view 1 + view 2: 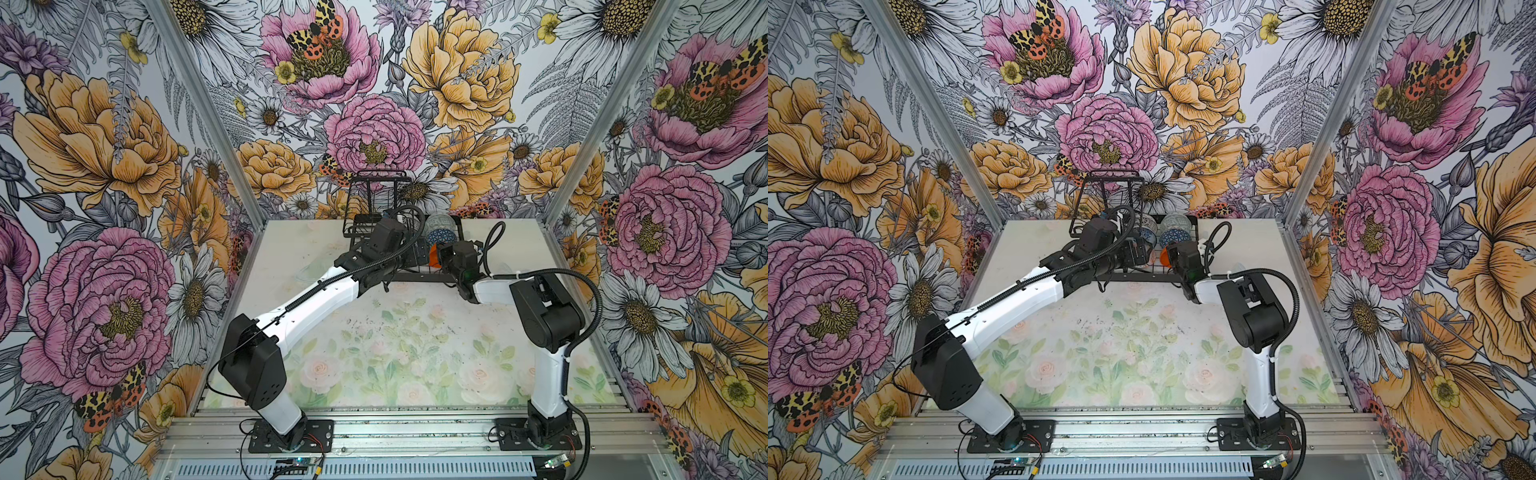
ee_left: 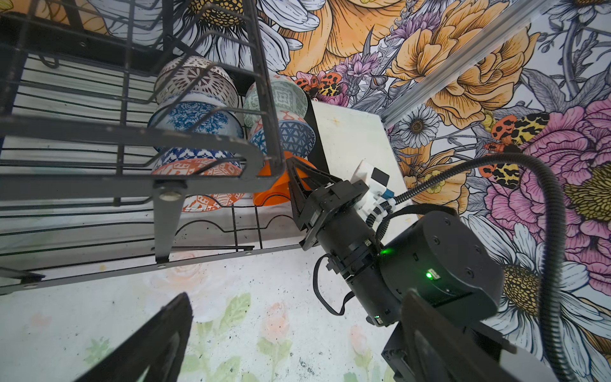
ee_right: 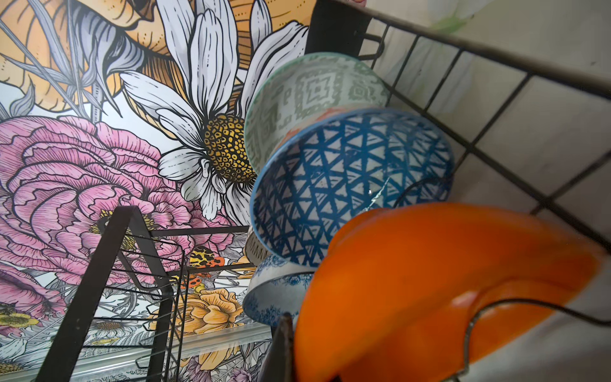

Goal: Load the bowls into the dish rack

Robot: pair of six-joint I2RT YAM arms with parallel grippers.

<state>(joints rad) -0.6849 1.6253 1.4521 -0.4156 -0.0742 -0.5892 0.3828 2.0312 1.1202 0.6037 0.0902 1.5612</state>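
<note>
The black wire dish rack stands at the back of the table. Five patterned bowls stand on edge in it in two rows: dark-and-white, blue-speckled and orange-white; grey-green and blue triangles. At the front of that second row, the plain orange bowl sits tilted among the base wires. My right gripper is shut on its rim. My left gripper hovers open and empty over the table, just in front of the rack.
The rack's raised upper basket stands at its back left, above my left wrist. Flowered walls close in the back and both sides. The two arms nearly meet at the rack's front edge.
</note>
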